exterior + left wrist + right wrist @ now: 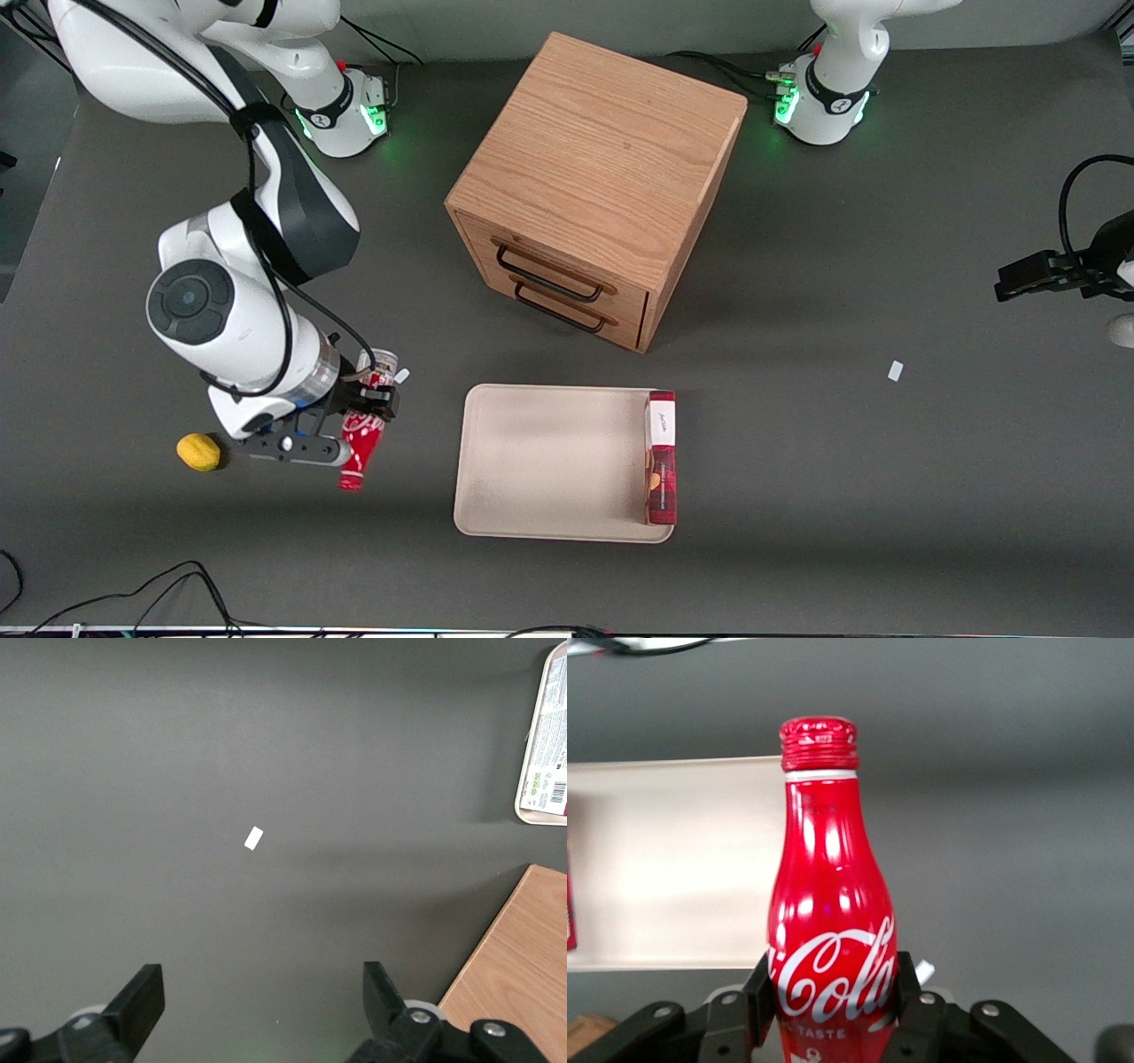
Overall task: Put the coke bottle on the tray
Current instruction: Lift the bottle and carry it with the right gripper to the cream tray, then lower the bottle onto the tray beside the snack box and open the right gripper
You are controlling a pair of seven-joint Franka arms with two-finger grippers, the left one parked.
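Right wrist view: claw (833, 1005) pinching coke bottle (828, 904) at label. Carry level to tray (549, 461), clear of snack box (661, 456); lower on its side.

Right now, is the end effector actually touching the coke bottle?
Touching. In the right wrist view both fingers of the end effector press against the coke bottle at its logo band, no gap visible.
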